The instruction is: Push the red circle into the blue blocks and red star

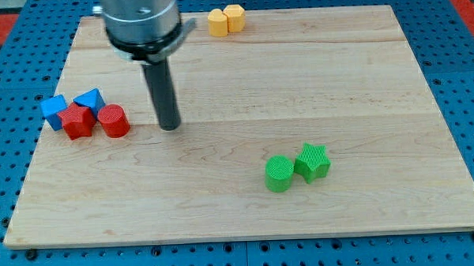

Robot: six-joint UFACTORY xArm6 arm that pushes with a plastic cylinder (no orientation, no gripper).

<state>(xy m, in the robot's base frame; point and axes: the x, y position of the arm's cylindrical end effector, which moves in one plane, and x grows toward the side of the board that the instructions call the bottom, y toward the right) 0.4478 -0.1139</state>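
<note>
The red circle sits at the view's left, touching the red star on its left. Two blue blocks lie just above them: a blue cube at the far left and a blue triangle beside it, both against the red star. The four blocks form one tight cluster. My tip rests on the board to the right of the red circle, about a block's width away from it and not touching it.
A green circle and a green star sit together at the lower right of the middle. Two yellow blocks sit at the top edge of the wooden board.
</note>
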